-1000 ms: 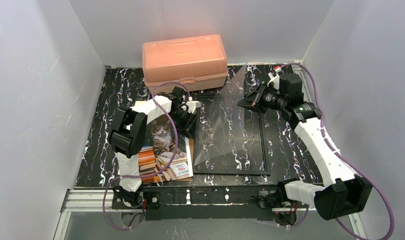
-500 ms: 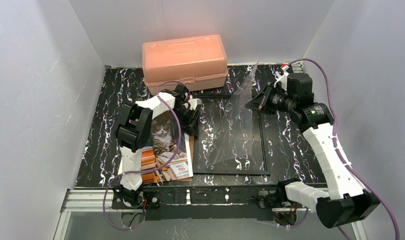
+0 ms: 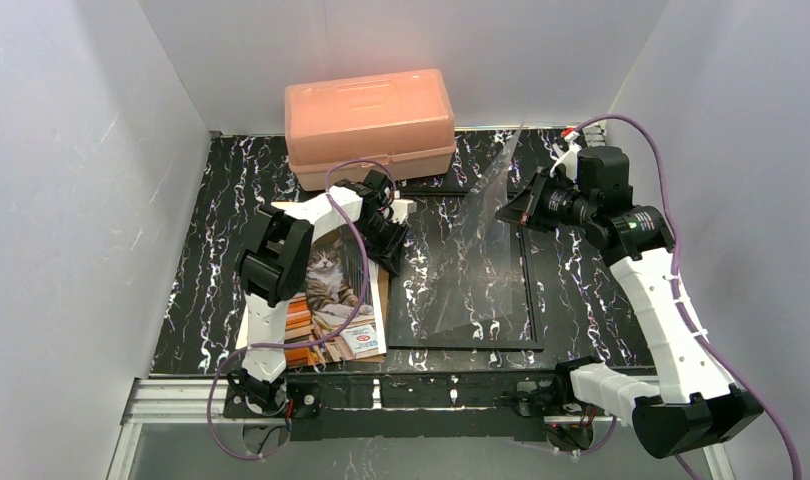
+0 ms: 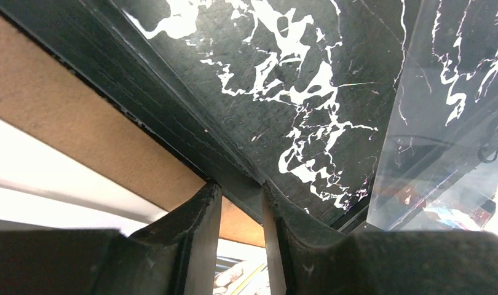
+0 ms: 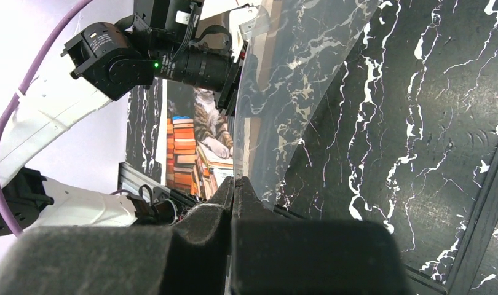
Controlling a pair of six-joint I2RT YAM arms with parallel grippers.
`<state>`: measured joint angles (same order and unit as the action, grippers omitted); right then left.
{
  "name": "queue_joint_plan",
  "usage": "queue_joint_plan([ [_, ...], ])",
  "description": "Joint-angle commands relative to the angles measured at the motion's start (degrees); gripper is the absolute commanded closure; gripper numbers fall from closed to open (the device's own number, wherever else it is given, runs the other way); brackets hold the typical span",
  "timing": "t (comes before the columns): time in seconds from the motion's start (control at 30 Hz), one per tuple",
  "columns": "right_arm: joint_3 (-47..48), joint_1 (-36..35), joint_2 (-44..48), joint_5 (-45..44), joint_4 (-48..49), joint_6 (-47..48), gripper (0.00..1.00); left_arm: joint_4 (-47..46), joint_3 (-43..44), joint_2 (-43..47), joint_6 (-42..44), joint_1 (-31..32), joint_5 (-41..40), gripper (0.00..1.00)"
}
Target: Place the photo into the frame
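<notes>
The photo (image 3: 326, 300), a cat beside stacked orange books, lies face up at the front left on a brown backing board; it also shows in the right wrist view (image 5: 191, 147). The black frame (image 3: 461, 345) lies flat mid-table. My left gripper (image 3: 393, 240) is at the frame's left rail (image 4: 173, 123), about midway along it. Its jaws (image 4: 239, 184) stand a narrow gap apart, and I see nothing held between them. My right gripper (image 3: 509, 212) is shut on the clear pane (image 5: 296, 80). It holds the pane tilted up over the frame, with the pane's near corner down inside it.
A peach plastic box (image 3: 371, 120) stands at the back, just behind the frame. The brown backing board (image 4: 68, 117) and a white sheet lie under the photo, against the frame's left rail. White walls close in on both sides.
My left gripper has moved right and a little back, up to the frame's left rail. My right gripper has raised the pane's far edge higher and drawn to the right.
</notes>
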<state>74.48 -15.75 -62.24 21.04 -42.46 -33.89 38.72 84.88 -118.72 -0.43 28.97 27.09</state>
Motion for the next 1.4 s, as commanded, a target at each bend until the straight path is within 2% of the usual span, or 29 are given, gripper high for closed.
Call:
queue_joint_plan([
  [0.0,3.0,0.1,1.8,1.3,0.8,1.3,0.99,-1.6,-1.3,-2.6,3.7,2.1,-5.6,0.75],
  [0.4,2.0,0.1,3.6,2.5,-0.2,1.0,0.99,-4.6,-4.9,-0.5,8.9,5.0,-14.5,0.82],
  [0.57,0.8,0.1,3.8,2.5,1.3,0.0,0.99,-3.3,-3.7,-0.1,6.2,5.0,-11.6,0.83],
  [0.73,-4.8,0.1,5.5,3.4,8.3,-5.0,0.99,-2.3,-2.4,2.2,-0.4,3.6,-7.9,0.83],
  [0.93,-8.3,0.0,6.0,4.3,15.4,-8.7,0.99,-3.9,-4.1,7.2,-7.4,-1.4,1.3,0.74],
  [1.17,-7.7,0.0,4.6,5.3,19.4,-10.1,0.99,-3.1,-3.0,12.8,-8.4,-7.2,8.7,0.40],
  [1.37,-9.8,-0.1,4.8,7.5,23.3,-10.2,0.99,-2.4,-3.5,15.5,-7.7,-9.6,10.4,0.36],
])
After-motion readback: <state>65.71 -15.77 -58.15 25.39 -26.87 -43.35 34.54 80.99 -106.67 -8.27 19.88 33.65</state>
